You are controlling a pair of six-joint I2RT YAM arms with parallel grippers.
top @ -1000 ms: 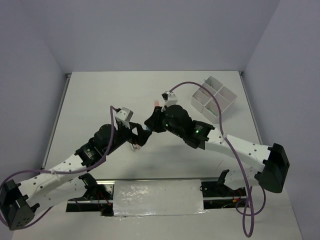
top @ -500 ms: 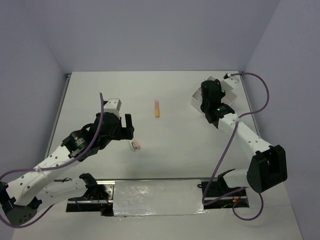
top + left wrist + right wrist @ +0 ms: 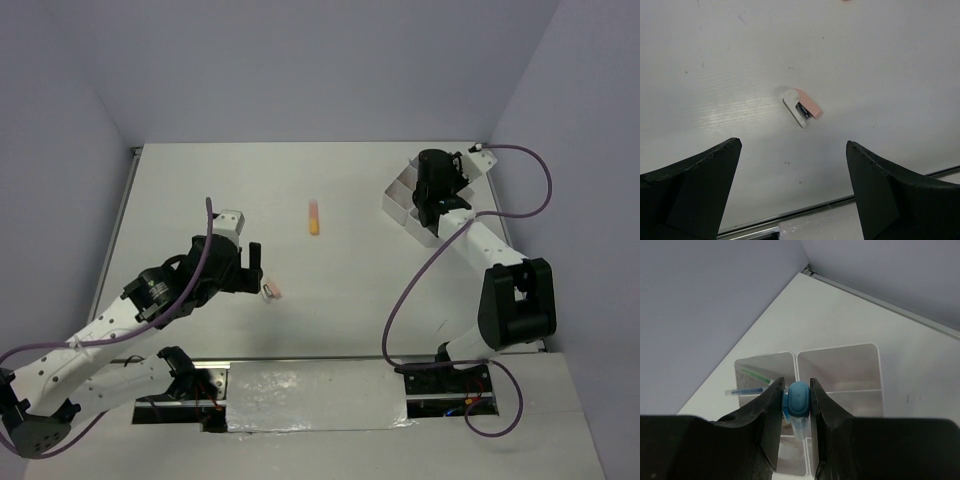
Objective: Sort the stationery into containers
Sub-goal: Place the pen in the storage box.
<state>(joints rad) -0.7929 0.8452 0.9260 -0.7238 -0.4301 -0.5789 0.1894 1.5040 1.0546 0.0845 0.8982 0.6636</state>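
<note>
Hovering above the white tray (image 3: 398, 200) (image 3: 837, 347) at the far right corner of the counter (image 3: 200, 190), the right hand (image 3: 432, 195) (image 3: 797, 407) is clenched on a short blue piece (image 3: 799, 397). The piece hangs over the cross divider, and I cannot tell which compartment lies beneath it. One compartment on the left of the wrist view holds what look like a thin green pen (image 3: 755, 374) and a thin blue pen (image 3: 746, 390). The left hand (image 3: 255, 268) (image 3: 792, 150), fingers spread wide and grasping nothing, hangs over a small pink-and-white stapler (image 3: 272, 291) (image 3: 801, 107). It lies close to the counter's near edge, with open surface on every side. A pink-and-orange piece (image 3: 315, 217) lies alone mid-counter — well apart from both arms and the tray.
</note>
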